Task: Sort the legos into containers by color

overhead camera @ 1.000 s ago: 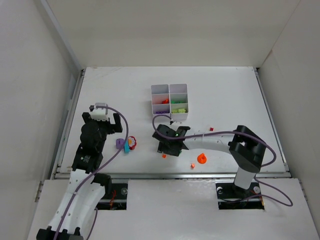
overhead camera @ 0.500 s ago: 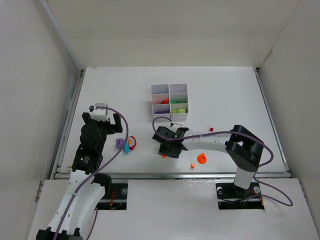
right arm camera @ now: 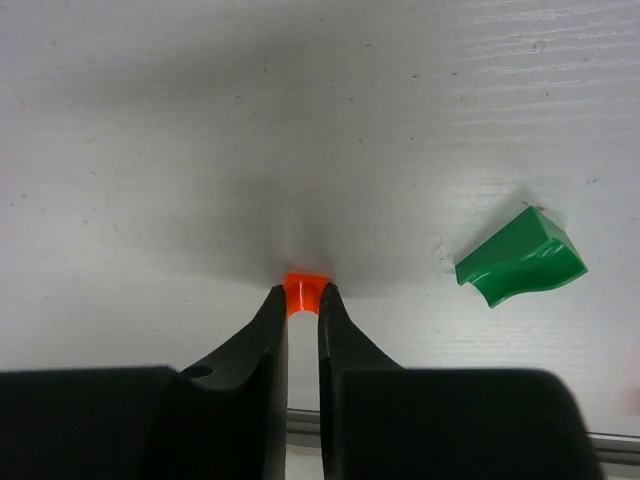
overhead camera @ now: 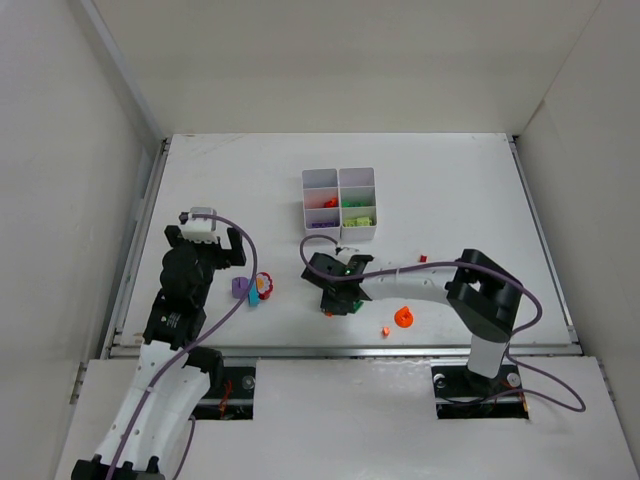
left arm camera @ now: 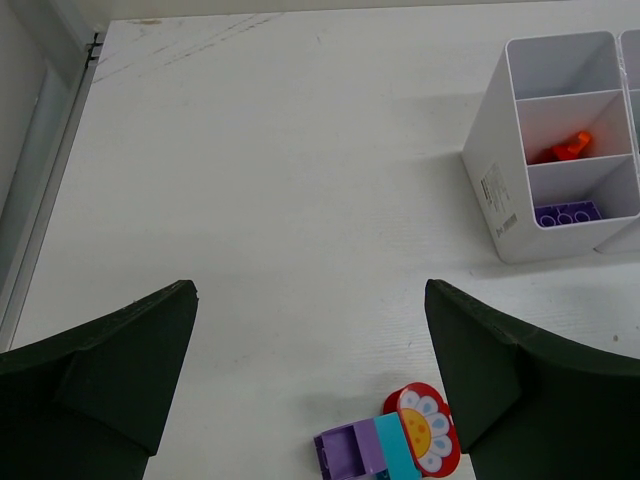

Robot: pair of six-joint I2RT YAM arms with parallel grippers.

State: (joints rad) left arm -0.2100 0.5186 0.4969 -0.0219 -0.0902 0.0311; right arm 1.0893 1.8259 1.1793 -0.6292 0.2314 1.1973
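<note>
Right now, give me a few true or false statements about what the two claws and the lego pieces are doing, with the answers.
1. The right claw is pinched on a small orange piece. True.
2. The left claw holds a purple brick. False: it is open and empty; the purple brick lies on the table beneath it.
3. A green piece lies on the table beside the right claw. True.
4. Every compartment of the tray is empty. False: one holds an orange lego, another holds purple legos.
</note>
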